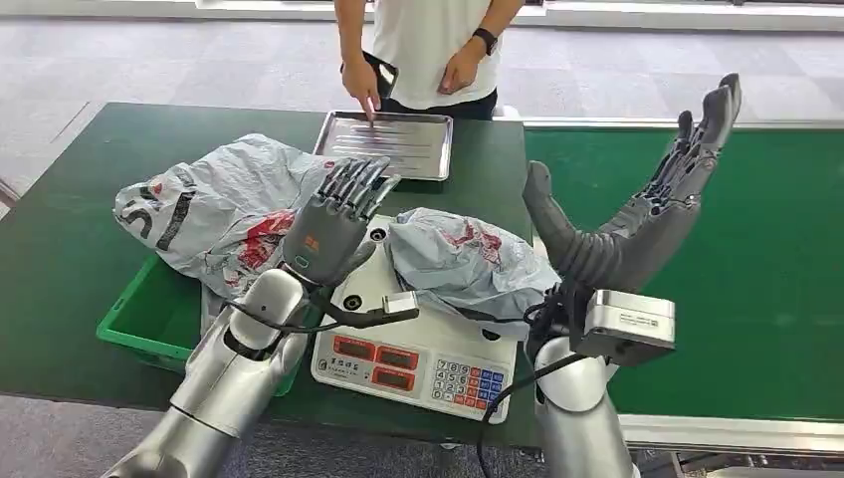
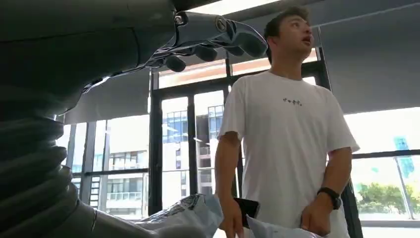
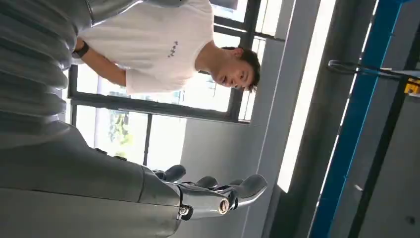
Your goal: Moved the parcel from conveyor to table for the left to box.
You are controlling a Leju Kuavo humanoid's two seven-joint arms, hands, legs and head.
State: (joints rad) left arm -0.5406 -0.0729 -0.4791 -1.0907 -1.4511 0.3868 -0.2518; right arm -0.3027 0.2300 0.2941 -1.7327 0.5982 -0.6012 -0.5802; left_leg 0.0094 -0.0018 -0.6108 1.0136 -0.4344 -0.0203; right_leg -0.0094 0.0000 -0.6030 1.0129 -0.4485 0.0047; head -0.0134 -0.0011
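Note:
A grey plastic parcel (image 1: 468, 261) with red print lies on the white weighing scale (image 1: 423, 349) on the green table. My left hand (image 1: 336, 221) is raised above the scale's left side, fingers straight and apart, holding nothing. My right hand (image 1: 637, 214) is lifted to the right of the parcel, over the green conveyor (image 1: 737, 279), fingers spread and empty. A second, larger grey parcel (image 1: 214, 209) lies across the green box (image 1: 149, 314) at the left. Fingertips of the left hand (image 2: 213, 37) and of the right hand (image 3: 213, 193) point into the air in the wrist views.
A metal tray (image 1: 388, 141) sits at the table's far edge, where a person in a white shirt (image 1: 428, 45) touches it with one finger. The person (image 2: 287, 144) stands just across the table. The table's left part (image 1: 60, 249) holds the green box and the larger parcel.

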